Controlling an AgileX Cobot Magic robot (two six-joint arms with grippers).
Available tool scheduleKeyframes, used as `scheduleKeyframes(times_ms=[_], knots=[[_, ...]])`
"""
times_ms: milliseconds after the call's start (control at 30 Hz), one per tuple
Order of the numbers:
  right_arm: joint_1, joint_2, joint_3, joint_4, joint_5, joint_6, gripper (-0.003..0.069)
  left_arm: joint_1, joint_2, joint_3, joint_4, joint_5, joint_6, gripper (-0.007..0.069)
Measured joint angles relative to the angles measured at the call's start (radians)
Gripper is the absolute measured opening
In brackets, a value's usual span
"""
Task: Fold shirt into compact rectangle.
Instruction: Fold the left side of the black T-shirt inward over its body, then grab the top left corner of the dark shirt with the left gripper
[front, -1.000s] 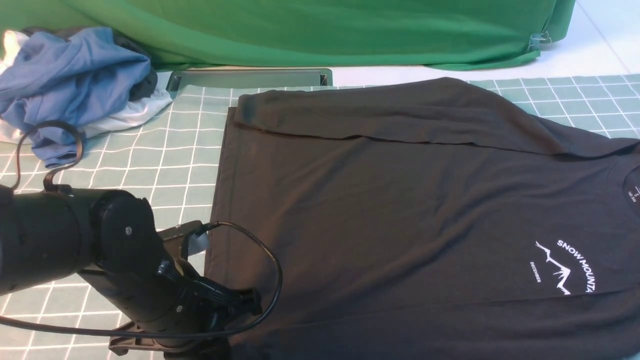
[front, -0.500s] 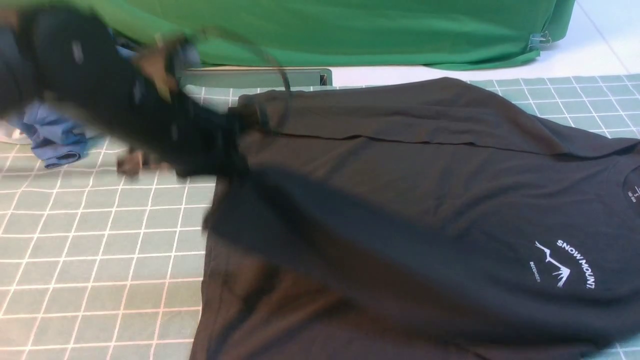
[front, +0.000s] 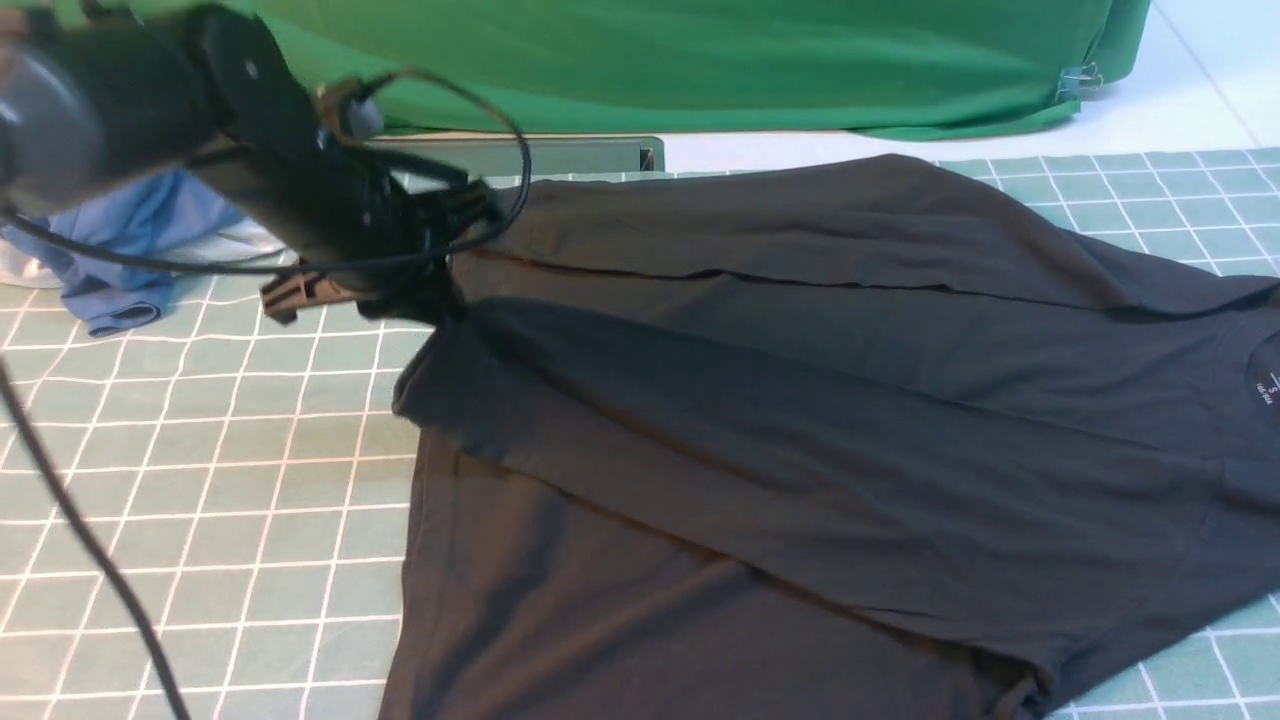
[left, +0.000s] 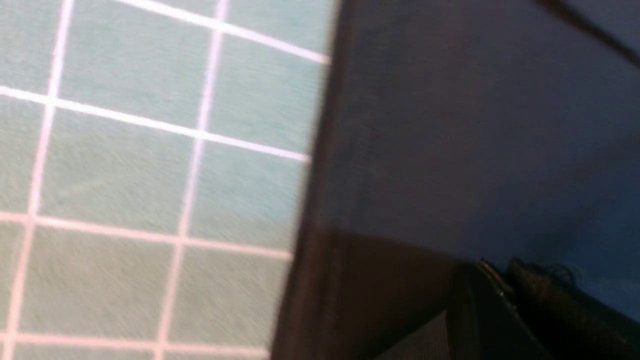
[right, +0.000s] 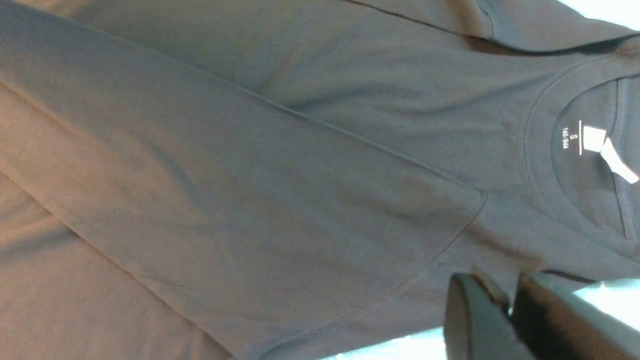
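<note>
Covering the tabletop is a pale green mat (front: 200, 480) ruled in white squares, with bare white table (front: 1150, 110) beyond it and a big green cloth (front: 700, 60) draped along the back, a metal clip (front: 1080, 78) on its right end. A grey tray (front: 560, 155) lies at the foot of that cloth, and a heap of blue and white clothes (front: 130, 240) sits at the far left. The black shirt (front: 800, 420) lies spread across the mat, neck to the right, its near sleeve drawn slanting over the middle. The left claw (front: 440, 295) is clamped on the cuff's corner at the hem end, held well clear of the mat, with a black cable (front: 100, 570) trailing down to the near edge. The left wrist view adds only a blurred close look at the hem edge against the squares. Only the right wrist view shows the right claw (right: 505, 287), by the shirt's edge below the collar, its fingers close together with a sliver of light between; whether it grips cloth I cannot tell. That view also shows the white neck label (right: 592, 140) clearly.
</note>
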Motion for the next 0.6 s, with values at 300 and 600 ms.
scheduleKeyframes(times_ms=[300, 600], knots=[[0.000, 0.000, 0.000, 0.000, -0.001, 0.000, 0.0158, 0.059, 0.097, -0.134, -0.007, -0.075, 0.004, 0.0206], [0.000, 0.000, 0.000, 0.000, -0.001, 0.004, 0.0170, 0.059, 0.240, -0.308, -0.153, -0.132, 0.080, 0.0383]])
